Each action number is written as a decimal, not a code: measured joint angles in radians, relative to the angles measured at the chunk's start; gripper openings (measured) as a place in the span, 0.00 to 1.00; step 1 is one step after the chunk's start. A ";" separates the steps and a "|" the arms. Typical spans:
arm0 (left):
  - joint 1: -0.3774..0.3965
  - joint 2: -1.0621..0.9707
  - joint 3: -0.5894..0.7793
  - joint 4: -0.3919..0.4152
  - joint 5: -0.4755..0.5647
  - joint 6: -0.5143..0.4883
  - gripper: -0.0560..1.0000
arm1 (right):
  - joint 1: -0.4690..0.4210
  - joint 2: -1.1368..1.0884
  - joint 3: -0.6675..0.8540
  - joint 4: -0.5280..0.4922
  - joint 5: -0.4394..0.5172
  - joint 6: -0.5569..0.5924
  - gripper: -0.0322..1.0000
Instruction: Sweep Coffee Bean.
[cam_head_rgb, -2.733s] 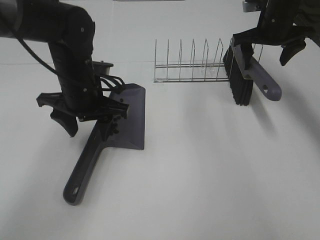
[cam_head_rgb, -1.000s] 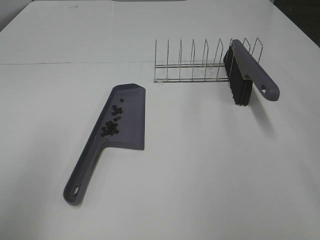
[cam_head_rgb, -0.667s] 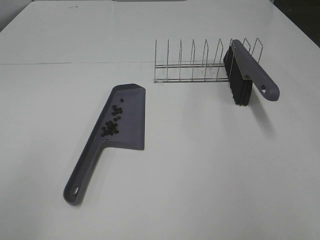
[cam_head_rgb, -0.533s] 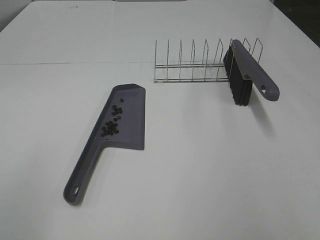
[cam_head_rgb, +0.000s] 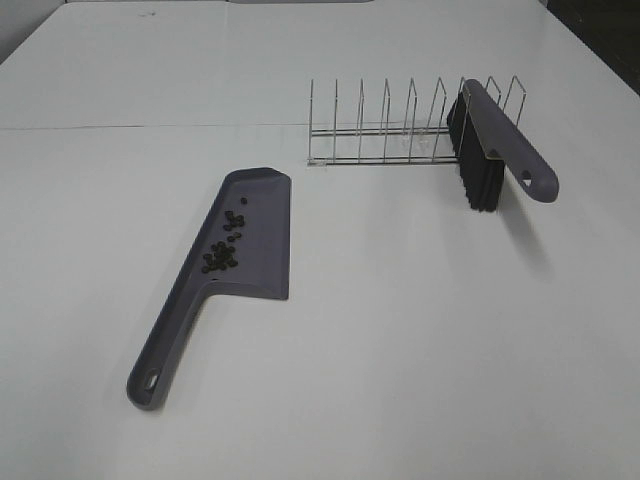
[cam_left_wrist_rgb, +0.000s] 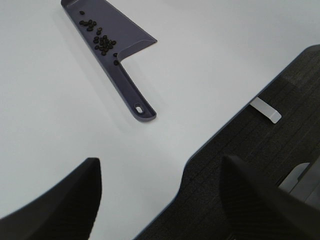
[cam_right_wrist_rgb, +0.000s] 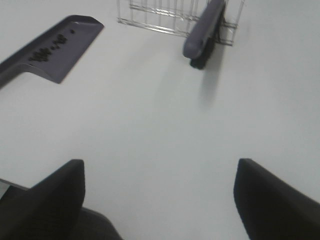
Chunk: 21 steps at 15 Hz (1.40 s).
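Evidently the coffee bean (cam_head_rgb: 224, 250) pellets are all being carried inside the dustpan (cam_head_rgb: 262, 245), bunched toward the corner where the pan is meeting its handle, with a few strung out toward the far lip; none is being seen loose on the counter (cam_head_rgb: 400, 340). The dustpan is lying flat, its long axis running from the handle end near the front edge diagonally away toward the wire rack (cam_head_rgb: 400, 125). The brush (cam_head_rgb: 495, 145) is being propped in the rack's right end, bristles hanging down.

Neither arm is appearing in the high view. The left end effector (cam_left_wrist_rgb: 160, 192) is being held wide open and empty, pulled back over the counter's front edge, with the dustpan handle pointing roughly toward it; the beans are lying beyond that handle. The right end effector (cam_right_wrist_rgb: 160, 192) is likewise being shown spread apart and gripping nothing, with the brush well ahead of it. The left arm is being judged nearer the beans, and the sweeping is being judged essentially complete.
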 joint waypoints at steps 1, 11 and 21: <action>0.000 0.000 0.000 -0.001 0.000 0.003 0.64 | 0.000 -0.020 0.005 0.054 -0.013 -0.052 0.77; 0.000 0.000 0.000 -0.002 0.000 0.006 0.65 | 0.000 -0.022 0.007 -0.007 -0.031 0.069 0.77; 0.000 0.000 0.000 -0.002 0.000 0.006 0.65 | 0.000 -0.022 0.007 -0.007 -0.031 0.069 0.77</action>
